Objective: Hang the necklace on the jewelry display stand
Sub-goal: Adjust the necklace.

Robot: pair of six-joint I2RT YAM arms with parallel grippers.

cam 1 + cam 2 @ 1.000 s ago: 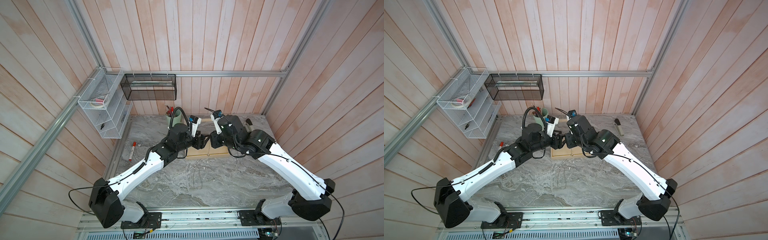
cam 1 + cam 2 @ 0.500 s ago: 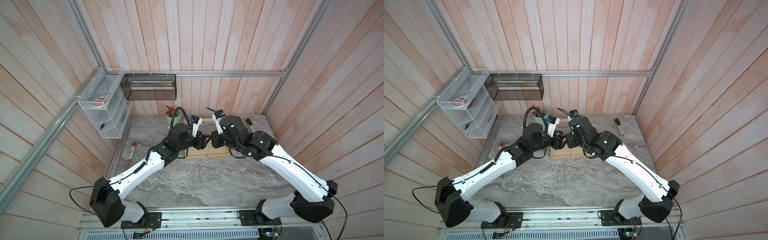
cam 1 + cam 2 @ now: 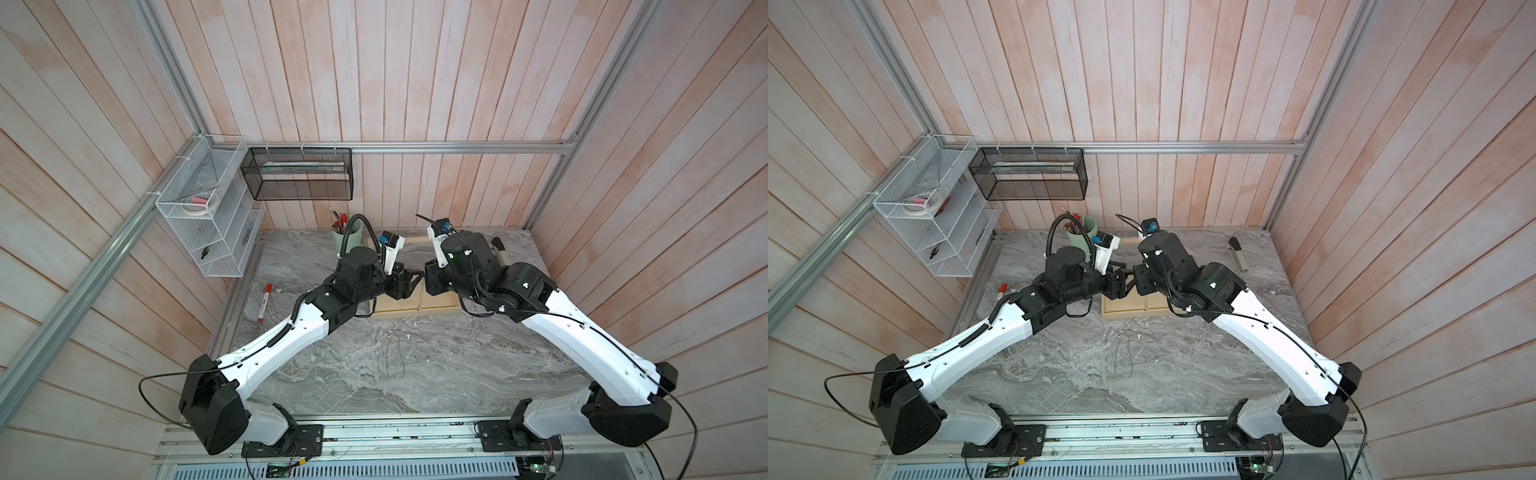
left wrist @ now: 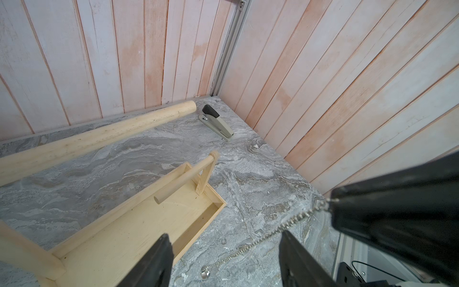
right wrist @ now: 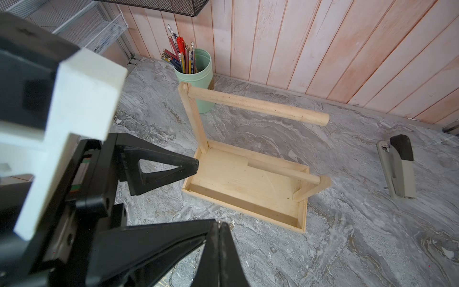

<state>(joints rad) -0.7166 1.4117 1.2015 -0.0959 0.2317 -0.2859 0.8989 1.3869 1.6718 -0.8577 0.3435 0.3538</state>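
Two black left fingers stand released beside the thin pale metal chain necklace, hanging lengthwise downward from clenched right fingers.

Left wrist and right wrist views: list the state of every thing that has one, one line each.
necklace: hangs from the right gripper, on neither bar
jewelry display stand: upright on the table, both bars bare
right gripper: shut on the necklace
left gripper: open, gripping nothing
pen cup: upright, holding pencils and pens
stapler: closed, resting on the table
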